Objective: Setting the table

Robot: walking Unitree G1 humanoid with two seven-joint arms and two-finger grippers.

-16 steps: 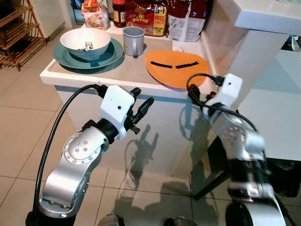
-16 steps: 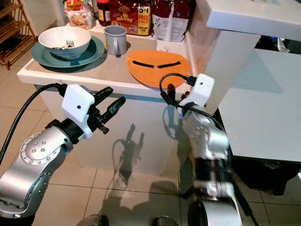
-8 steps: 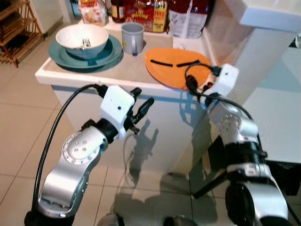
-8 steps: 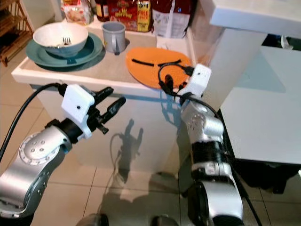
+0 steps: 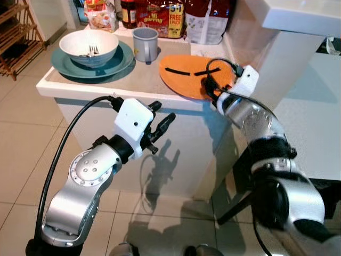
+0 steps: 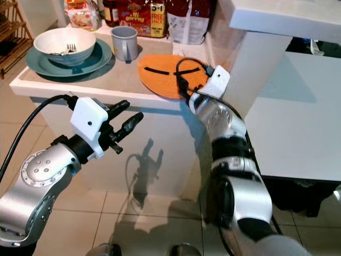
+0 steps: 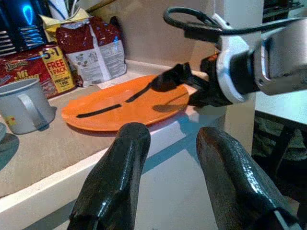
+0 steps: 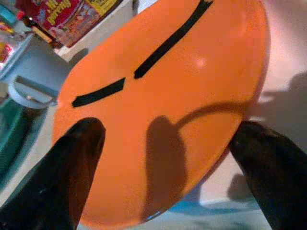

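Note:
An orange plate [image 5: 186, 72] with two black stripes lies at the counter's front right corner. My right gripper [image 8: 168, 128] is open at the plate's near right rim, its two black fingers [image 7: 168, 79] spread to either side of it; I cannot tell whether they touch it. My left gripper [image 5: 162, 111] is open and holds nothing. It hangs in front of the counter, higher than its top, pointing toward the plate [image 7: 120, 103].
On the counter's left stands a white bowl [image 5: 89, 45] with a fork in it, on a teal plate [image 5: 116, 63]. A grey mug [image 5: 145, 44] is beside them, with food packets [image 5: 160, 16] behind. A white pillar [image 5: 279, 64] and table [image 5: 314, 133] are on the right, a wooden rack [image 5: 16, 37] far left.
My right arm has moved a little at the orange plate's rim. The left arm has kept its place. The camera view has shifted slightly.

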